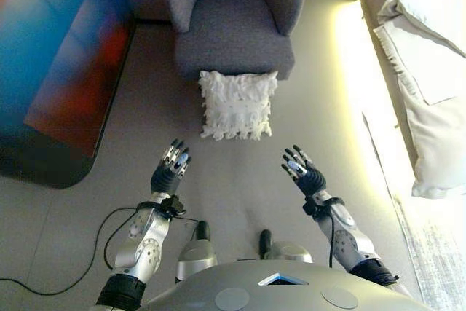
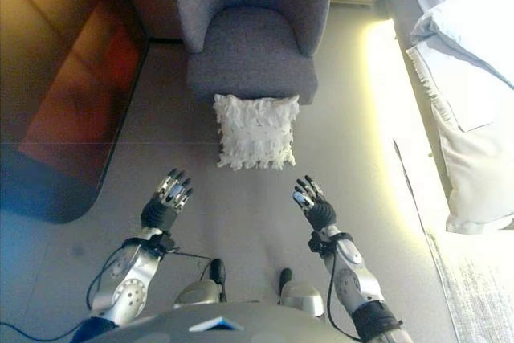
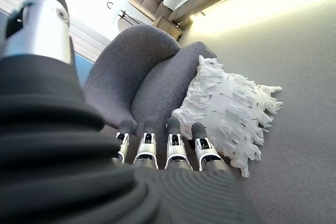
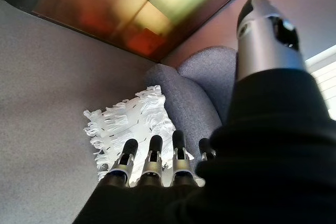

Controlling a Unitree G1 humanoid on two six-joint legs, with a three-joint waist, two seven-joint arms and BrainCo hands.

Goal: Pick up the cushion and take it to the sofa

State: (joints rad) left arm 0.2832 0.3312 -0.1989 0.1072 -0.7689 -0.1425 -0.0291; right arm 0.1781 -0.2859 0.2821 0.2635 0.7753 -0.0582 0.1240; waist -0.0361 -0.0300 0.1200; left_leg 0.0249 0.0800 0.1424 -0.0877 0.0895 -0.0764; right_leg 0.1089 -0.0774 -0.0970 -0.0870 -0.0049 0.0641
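A white shaggy cushion point(image 1: 237, 104) leans on the floor against the front of a grey armchair point(image 1: 234, 33), which serves as the sofa here. My left hand point(image 1: 170, 171) hovers open, short of the cushion and to its left. My right hand point(image 1: 304, 172) is open too, short of the cushion and to its right. Neither hand touches it. The left wrist view shows the cushion point(image 3: 231, 108) past straight fingers point(image 3: 175, 145); the right wrist view shows the cushion point(image 4: 128, 124) beyond its fingers point(image 4: 152, 158).
A dark glossy cabinet point(image 1: 62, 63) stands along the left. A bed with white bedding point(image 1: 429, 71) runs along the right, with a lit strip at its base. Grey carpet point(image 1: 233, 180) lies between my hands and the cushion.
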